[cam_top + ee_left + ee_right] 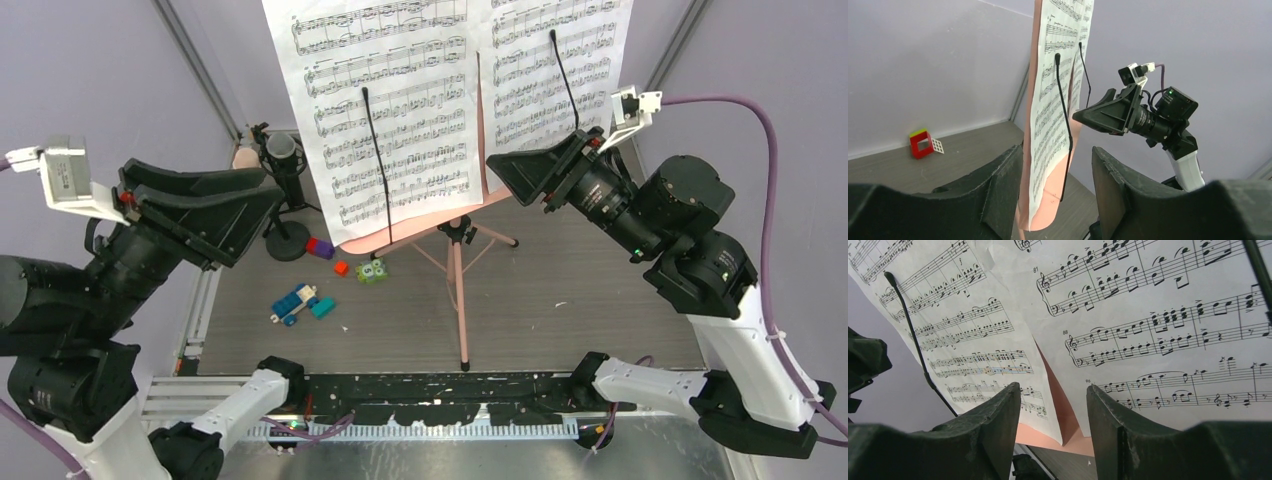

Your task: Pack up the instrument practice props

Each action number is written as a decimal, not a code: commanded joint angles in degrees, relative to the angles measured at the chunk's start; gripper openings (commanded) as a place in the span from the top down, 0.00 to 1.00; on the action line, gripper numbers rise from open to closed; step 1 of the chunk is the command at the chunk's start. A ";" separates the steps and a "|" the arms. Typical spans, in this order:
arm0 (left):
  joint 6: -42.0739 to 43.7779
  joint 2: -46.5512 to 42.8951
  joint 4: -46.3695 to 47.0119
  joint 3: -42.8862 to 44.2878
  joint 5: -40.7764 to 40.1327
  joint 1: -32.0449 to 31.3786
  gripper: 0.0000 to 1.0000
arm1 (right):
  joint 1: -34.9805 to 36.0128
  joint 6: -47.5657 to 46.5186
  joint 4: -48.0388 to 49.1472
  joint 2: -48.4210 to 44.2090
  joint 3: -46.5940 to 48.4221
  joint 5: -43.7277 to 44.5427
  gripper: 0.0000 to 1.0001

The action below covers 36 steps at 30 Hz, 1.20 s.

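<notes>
Nothing is packed yet: your white sheet-music pages [390,110] sit on the pink tripod music stand [458,300]; left and right jaws are half open, holding nothing.

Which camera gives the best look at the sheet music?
The right wrist view: the pages fill it, notes sharp enough to read. The top view shows both side by side on the stand, smaller. The left wrist view sees them nearly edge-on.

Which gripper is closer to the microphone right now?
Left. The left gripper sits well above the microphone; the right gripper is beyond the music stand.
</notes>
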 commanded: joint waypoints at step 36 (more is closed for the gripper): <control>20.33 7.50 -9.88 3.47 -20.13 -34.25 0.50 | 0.28 -0.52 0.11 -1.53 -4.28 4.40 0.43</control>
